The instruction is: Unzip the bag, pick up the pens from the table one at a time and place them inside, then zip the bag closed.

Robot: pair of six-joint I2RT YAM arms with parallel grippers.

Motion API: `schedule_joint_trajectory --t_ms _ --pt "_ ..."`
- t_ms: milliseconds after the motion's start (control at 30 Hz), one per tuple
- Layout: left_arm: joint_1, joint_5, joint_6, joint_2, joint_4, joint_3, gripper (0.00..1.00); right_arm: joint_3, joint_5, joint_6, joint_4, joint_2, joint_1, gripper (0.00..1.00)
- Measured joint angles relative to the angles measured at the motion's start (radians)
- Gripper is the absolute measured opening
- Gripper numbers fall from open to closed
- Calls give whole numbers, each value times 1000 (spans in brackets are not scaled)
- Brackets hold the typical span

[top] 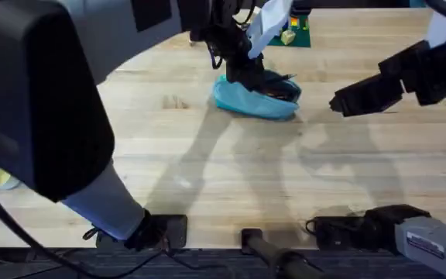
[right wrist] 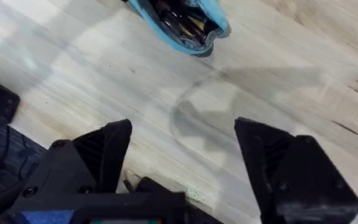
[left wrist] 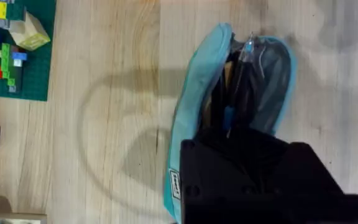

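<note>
Here, step in hand: the bag [top: 254,99] lies unzipped on the desk [top: 207,170], mouth gaping, dark pens [left wrist: 244,93] already inside; the left tool is still putting a pen in, and closing it comes after that.
Bag: on the far middle of the desk, just in front of a green plate of toy bricks [left wrist: 11,50].
Left tool [left wrist: 247,180]: right over the bag's open mouth, touching or nearly so; its fingers are together.
Right tool [right wrist: 182,162]: fingers wide apart, holding nothing, hovering to the right of the bag and well apart from it.
Pens: none seen lying loose on the desk beside the bag.
Doing it well: pin one end of the bag with one tool, catch the pull tab with the other, draw straight along the zipper, keep pens below the teeth.
</note>
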Motion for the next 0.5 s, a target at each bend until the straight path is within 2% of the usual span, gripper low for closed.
schedule_joint_trajectory --t_ms 200,233,400,433,500 --pt "0 -3 0 0 0 0 43 0 0 0 0 0 0 998" --pt "0 -3 2 0 0 0 77 0 0 0 0 0 0 998" --pt "0 -4 4 0 0 0 868 0 0 0 0 0 0 997" --pt "0 -3 2 0 0 0 961 0 0 0 0 0 0 997" --pt "0 -3 3 0 0 0 990 0 0 0 0 0 0 997"
